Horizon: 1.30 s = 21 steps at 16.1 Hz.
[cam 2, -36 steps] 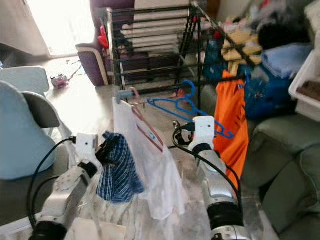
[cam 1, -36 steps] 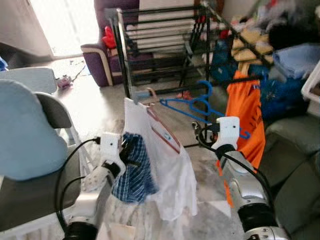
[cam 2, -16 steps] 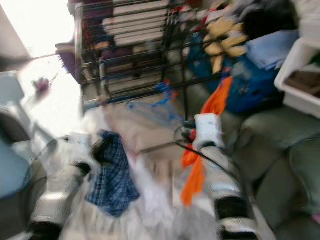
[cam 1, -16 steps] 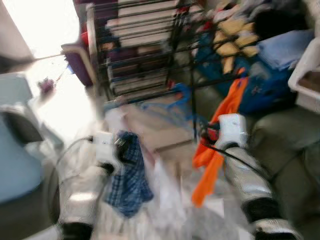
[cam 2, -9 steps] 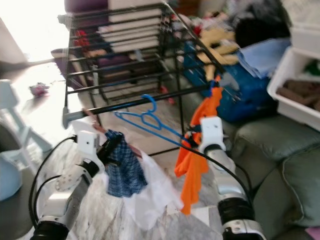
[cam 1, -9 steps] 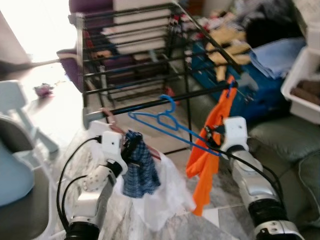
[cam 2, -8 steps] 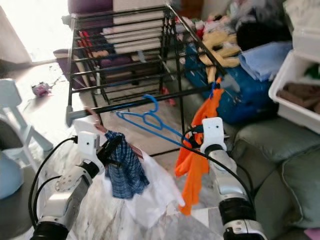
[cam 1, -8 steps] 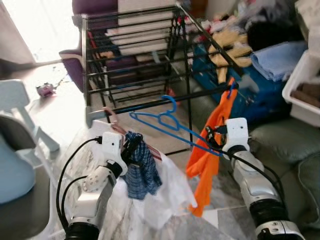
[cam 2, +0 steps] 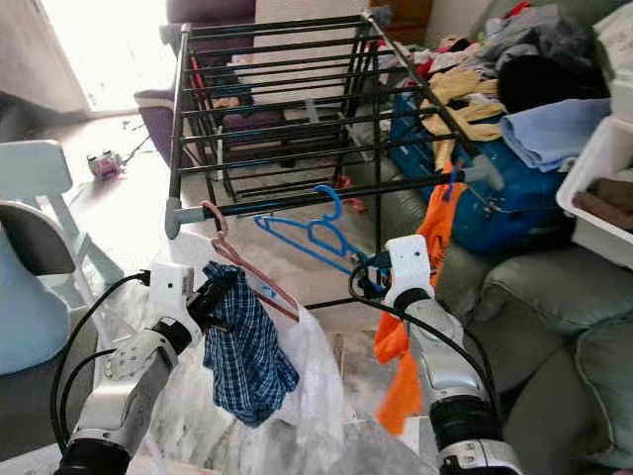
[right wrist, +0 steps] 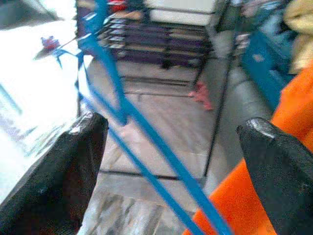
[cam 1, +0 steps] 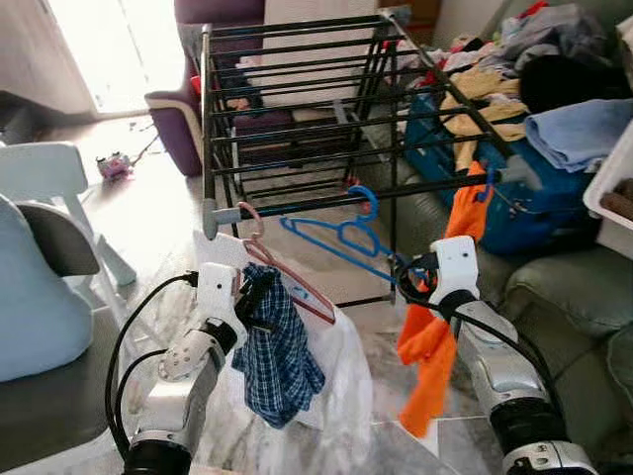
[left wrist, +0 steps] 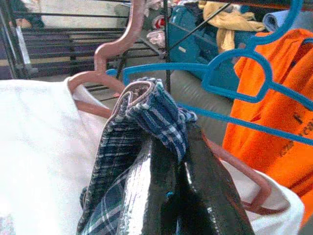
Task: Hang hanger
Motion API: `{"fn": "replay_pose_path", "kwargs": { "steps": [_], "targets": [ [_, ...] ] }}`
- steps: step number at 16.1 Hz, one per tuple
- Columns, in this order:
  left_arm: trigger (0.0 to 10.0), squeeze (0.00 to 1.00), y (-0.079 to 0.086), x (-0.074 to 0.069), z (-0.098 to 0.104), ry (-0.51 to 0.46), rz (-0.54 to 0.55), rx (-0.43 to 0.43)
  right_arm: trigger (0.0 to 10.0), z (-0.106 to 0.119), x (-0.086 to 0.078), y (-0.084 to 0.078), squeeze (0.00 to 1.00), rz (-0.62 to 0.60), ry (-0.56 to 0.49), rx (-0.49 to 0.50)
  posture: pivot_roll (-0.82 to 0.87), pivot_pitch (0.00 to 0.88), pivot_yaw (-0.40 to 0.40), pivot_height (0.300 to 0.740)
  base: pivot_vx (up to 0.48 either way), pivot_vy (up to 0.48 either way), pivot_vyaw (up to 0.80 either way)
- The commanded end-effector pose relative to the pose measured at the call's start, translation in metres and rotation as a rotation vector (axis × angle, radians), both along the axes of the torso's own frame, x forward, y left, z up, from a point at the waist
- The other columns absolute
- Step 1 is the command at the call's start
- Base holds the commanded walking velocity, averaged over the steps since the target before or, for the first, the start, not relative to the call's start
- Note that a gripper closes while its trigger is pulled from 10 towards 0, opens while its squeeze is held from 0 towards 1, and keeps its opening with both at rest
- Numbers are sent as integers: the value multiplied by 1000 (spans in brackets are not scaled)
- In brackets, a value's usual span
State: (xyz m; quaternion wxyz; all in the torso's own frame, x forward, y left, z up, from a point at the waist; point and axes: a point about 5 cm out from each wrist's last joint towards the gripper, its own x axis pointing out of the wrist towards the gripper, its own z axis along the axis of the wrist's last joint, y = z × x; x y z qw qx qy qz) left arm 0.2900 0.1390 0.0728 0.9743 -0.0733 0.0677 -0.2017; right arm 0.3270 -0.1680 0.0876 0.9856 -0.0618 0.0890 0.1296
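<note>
Hanger [cam 1: 341, 237], blue, has its hook over the rack bar [cam 1: 326, 204] while our right end effector [cam 1: 407, 277], fingers spread around its lower wire, risks dragging it off on withdrawal; left end effector [cam 1: 252, 295] pinches plaid cloth [cam 1: 282, 361].

Blue hanger on the drying rack's front bar

A thin blue plastic hanger [cam 1: 345, 236] sits at frame centre, its hook curled over the black rail [cam 1: 326, 203], its body tilted out of plumb and running down to the right; an orange garment [cam 1: 435, 336] hangs from the rail behind its lower right end, drooping at lower right
</note>
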Motion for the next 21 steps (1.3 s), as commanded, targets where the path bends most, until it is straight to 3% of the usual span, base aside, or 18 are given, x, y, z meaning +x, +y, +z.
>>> {"fn": "replay_pose_path", "kwargs": {
  "steps": [1, 4, 7, 9, 10, 12, 16, 17, 18, 19, 21],
  "targets": [
    [10000, 0, 4, 2, 3, -7, 6, 15, 10000, 2, 2, 5, 0, 73, 21, -14, -110, 0, 34, 740, 0, 0, 0],
    [10000, 0, 6, 1, 3, 5, -2, 28, 10000, 6, 8, -2, 0, 175, 24, -134, -106, 0, 36, 740, 0, 0, 0],
    [10000, 0, 9, 1, 2, 16, -8, 45, 10000, 12, 22, -21, 0, 261, 80, -292, -100, 0, 43, 740, 0, 0, 0],
    [10000, 0, 7, 1, 2, 20, -25, 50, 10000, 14, 27, -26, 0, 341, 149, -332, -96, 0, 40, 740, 0, 0, 0],
    [10000, 0, 6, 0, 1, 22, -25, 51, 10000, 17, 30, -26, 0, 354, 133, -368, -93, 0, 35, 740, 0, 0, 0],
    [10000, 0, 7, -1, 1, 29, -26, 52, 10000, 16, 32, -25, 0, 424, 197, -346, -90, 0, 31, 740, 0, 0, 0],
    [10000, 0, 7, -3, 0, 33, -28, 58, 10000, 14, 33, -22, 0, 462, 216, -348, -81, 0, 29, 740, 0, 0, 0],
    [10000, 0, 8, -3, 0, 37, -29, 61, 7882, 13, 32, -22, 0, 476, 231, -347, -82, 0, 30, 740, 0, 0, 0],
    [10000, 0, 8, -3, -1, 39, -29, 61, 4314, 13, 32, -22, 0, 480, 238, -346, -82, 0, 30, 740, 0, 0, 0],
    [10000, 0, 8, -3, -1, 40, -31, 62, 0, 12, 32, -23, 0, 476, 240, -350, -83, 0, 31, 740, 0, 0, 0],
    [10000, 0, 6, -3, -1, 41, -36, 63, 0, 12, 32, -25, 0, 474, 242, -361, -85, 0, 31, 740, 0, 0, 0]
  ]
}}
